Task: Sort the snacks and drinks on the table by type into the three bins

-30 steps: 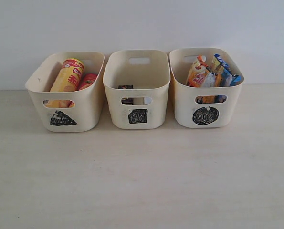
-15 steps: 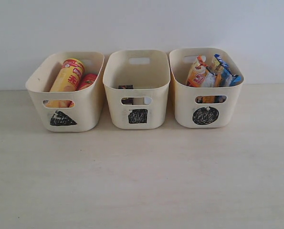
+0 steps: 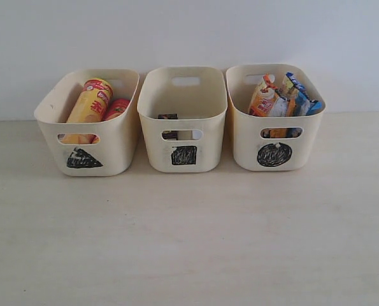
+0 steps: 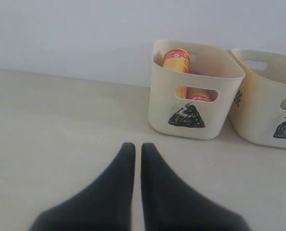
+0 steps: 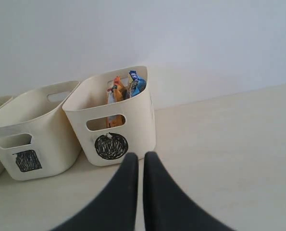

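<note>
Against the far wall, the triangle bin [image 3: 116, 159] at left holds the yellow tube [image 3: 90, 102] and pink tube [image 3: 116, 107]. The middle square bin [image 3: 207, 153] holds a dark carton [image 3: 168, 117], and the right circle bin [image 3: 307, 150] holds the orange bag [image 3: 264, 99] and blue bag [image 3: 301, 95]. The left gripper [image 4: 133, 147] and right gripper [image 5: 137, 157], jaws pressed together, grip nothing.

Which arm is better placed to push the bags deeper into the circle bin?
Right, probably: the right tool, shut, points at the circle bin holding the bags, while the left tool faces the triangle bin at the row's other end.
</note>
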`<state>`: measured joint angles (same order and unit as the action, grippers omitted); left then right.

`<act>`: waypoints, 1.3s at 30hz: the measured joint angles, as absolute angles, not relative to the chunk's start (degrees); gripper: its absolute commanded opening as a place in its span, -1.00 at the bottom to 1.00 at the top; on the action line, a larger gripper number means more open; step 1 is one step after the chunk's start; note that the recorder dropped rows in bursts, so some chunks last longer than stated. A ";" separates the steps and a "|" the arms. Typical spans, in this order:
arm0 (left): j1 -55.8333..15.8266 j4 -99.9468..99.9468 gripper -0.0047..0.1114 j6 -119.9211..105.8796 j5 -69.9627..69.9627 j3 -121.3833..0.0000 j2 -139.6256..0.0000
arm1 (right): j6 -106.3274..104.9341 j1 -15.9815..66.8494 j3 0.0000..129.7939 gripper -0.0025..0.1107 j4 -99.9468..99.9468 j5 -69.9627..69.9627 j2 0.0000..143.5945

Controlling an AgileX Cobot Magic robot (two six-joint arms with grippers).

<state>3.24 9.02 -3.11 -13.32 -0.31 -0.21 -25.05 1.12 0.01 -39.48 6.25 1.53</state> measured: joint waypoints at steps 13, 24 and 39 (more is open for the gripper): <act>3.24 9.03 -0.85 -3.11 -13.32 -0.31 -0.21 | -25.05 1.12 0.01 -0.96 -39.48 6.25 1.53; 3.24 9.03 -0.85 -3.11 -13.32 -0.26 -0.21 | -25.05 1.12 0.01 -0.96 -39.48 6.25 1.53; 3.24 9.03 -0.85 -3.11 -13.32 -0.26 -0.21 | -23.85 1.12 0.01 -0.96 -31.99 4.05 1.53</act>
<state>3.24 9.03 -3.11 -13.32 -0.26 -0.21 -23.85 1.12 0.01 -31.99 4.05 1.53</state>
